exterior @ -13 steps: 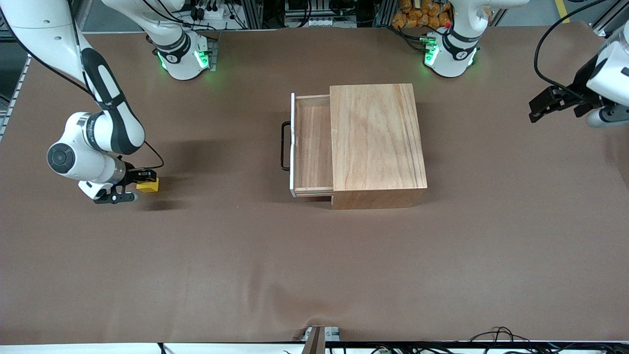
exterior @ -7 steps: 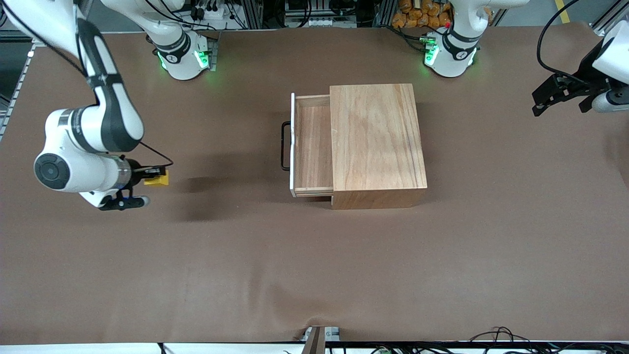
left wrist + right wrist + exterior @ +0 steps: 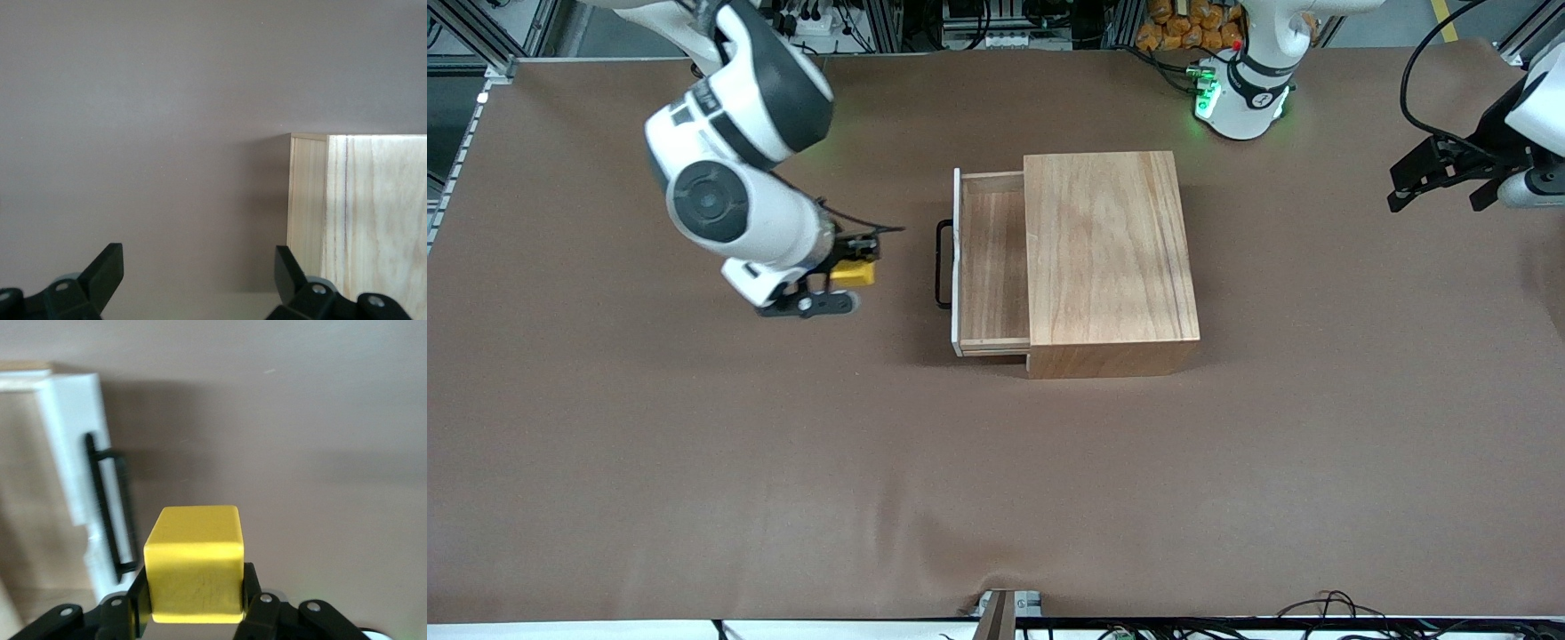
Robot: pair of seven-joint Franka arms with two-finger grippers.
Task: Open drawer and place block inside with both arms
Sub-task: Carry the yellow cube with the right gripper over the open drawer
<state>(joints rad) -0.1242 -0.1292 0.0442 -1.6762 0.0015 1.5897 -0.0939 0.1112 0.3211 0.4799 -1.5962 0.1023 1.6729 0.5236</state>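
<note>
Right gripper (image 3: 852,267) clenched on the yellow block (image 3: 851,274), both up in the air over bare table (image 3: 694,462), just beside the black handle (image 3: 941,264) of the drawer (image 3: 992,262), toward the right arm's end. In the right wrist view, block (image 3: 194,563) squeezed between the black fingers (image 3: 250,597), white drawer front (image 3: 77,463) and handle (image 3: 107,510) close by. Drawer pulled partway out of the wooden box (image 3: 1107,258), open tray showing bare wood. Left gripper (image 3: 1440,173) released, jaws spread wide, waiting aloft over the table at the left arm's end, well apart from the box. Left wrist view: spread fingertips (image 3: 107,267) above brown table, box corner (image 3: 353,213) in sight.
</note>
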